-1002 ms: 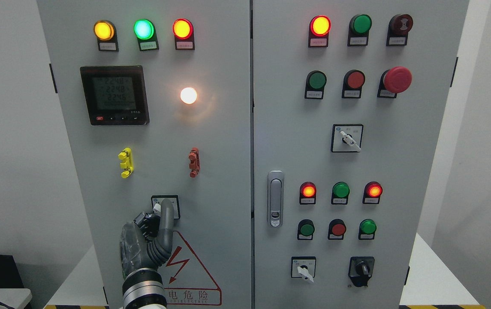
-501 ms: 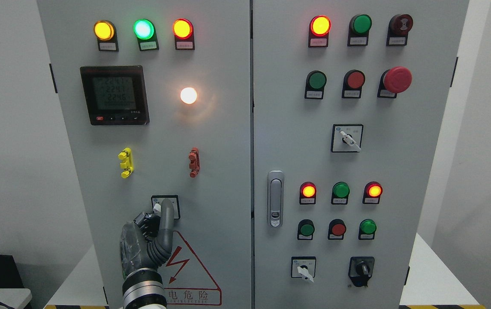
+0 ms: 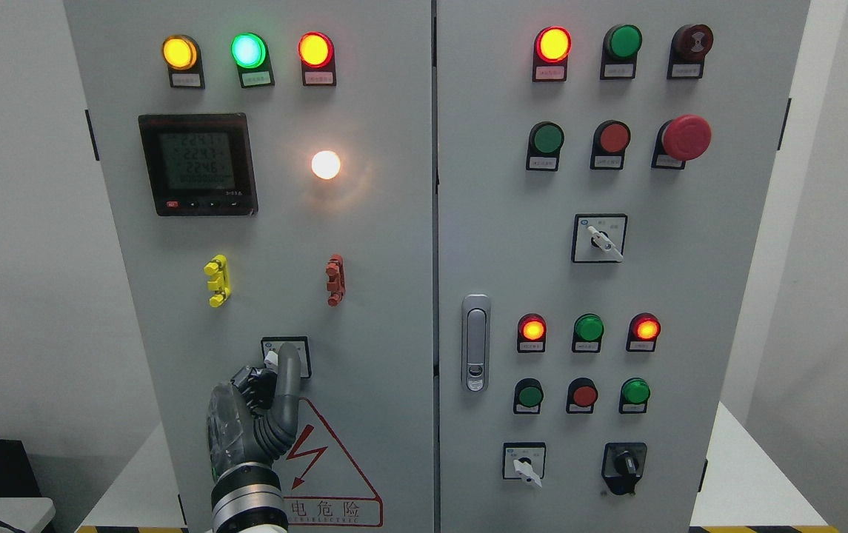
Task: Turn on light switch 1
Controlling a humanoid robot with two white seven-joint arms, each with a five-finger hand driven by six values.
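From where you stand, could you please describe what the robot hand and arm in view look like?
Only the left robot hand shows. It is dark grey, with a long, smooth, jointed finger and ribbed segments at the knuckles; the back of the hand has a glossy, translucent cover. The wrist is a banded silver-and-black metal cylinder.

Below the glowing white lamp (image 3: 326,164) on the grey cabinet (image 3: 394,296), the left hand (image 3: 249,414) reaches up, one finger (image 3: 288,370) stretched over the light switch (image 3: 285,357), the others curled; directly under the switch sits the red warning triangle (image 3: 331,474)
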